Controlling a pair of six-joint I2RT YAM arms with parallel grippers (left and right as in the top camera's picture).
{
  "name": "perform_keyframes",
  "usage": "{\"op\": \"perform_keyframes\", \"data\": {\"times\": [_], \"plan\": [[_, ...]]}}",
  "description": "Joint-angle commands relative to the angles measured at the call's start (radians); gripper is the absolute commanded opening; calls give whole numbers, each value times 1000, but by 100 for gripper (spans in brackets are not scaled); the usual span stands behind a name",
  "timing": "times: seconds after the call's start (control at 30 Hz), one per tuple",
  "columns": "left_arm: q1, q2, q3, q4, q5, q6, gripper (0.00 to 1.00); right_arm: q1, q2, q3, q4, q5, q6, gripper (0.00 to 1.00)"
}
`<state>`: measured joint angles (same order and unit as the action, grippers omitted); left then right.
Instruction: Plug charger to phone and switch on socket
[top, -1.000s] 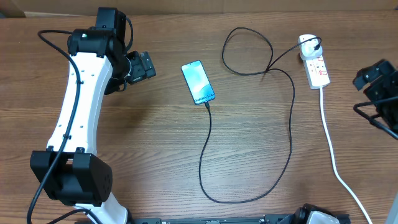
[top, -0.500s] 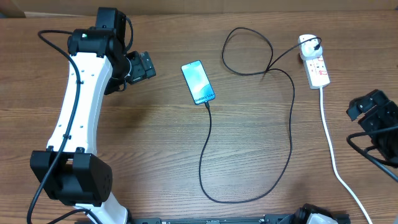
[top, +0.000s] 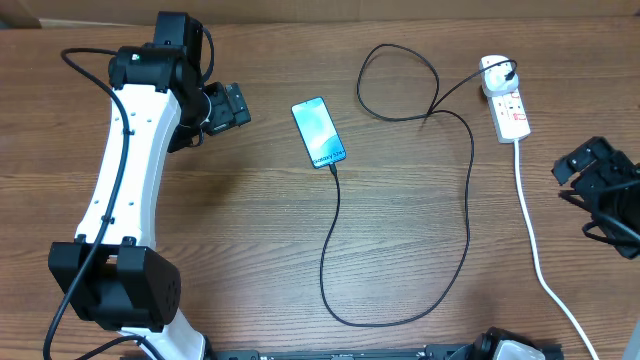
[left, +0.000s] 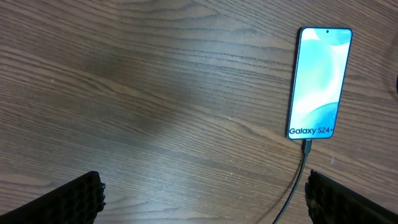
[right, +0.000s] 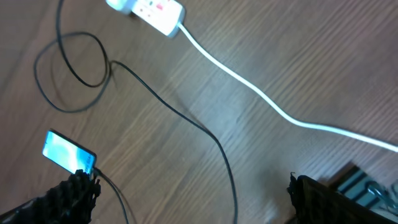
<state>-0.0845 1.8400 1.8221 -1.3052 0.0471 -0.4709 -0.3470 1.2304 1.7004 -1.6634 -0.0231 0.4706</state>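
Overhead: phone (top: 319, 133) at centre, screen lit. charger (top: 468, 200) tip at its btm edge; cable loops to adapter (top: 495, 74) on socket (top: 511, 113), far right. L gripper (top: 233, 105) spread wide, empty, beside phone. R gripper (top: 585, 166) wide open, empty, nr white cord (top: 531, 240).

Matt, grained wooden table (top: 240, 220); on it, a phone (top: 318, 132) with glossy screen, a smooth black charger (top: 471, 190) cable, and far right, a white plastic socket (top: 510, 112).

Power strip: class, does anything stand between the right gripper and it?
Nothing visible does. Bare table separates the open right gripper from the power strip; only its own white cord lies flat nearby.
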Motion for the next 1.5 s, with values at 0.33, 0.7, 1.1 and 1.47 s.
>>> {"op": "perform_keyframes", "data": {"times": [0.33,0.7,1.1,1.47], "plan": [[-1,-5,8,2,-14,7,100,49,-71,0,37,-5,-33,100],[-2,-5,8,2,-14,7,100,215,-282,0,105,3,-83,100],[-1,-5,8,2,-14,7,100,215,-473,-89,167,2,-158,100],[-1,-5,8,2,-14,7,100,265,-826,-775,700,-61,-164,100]]}}
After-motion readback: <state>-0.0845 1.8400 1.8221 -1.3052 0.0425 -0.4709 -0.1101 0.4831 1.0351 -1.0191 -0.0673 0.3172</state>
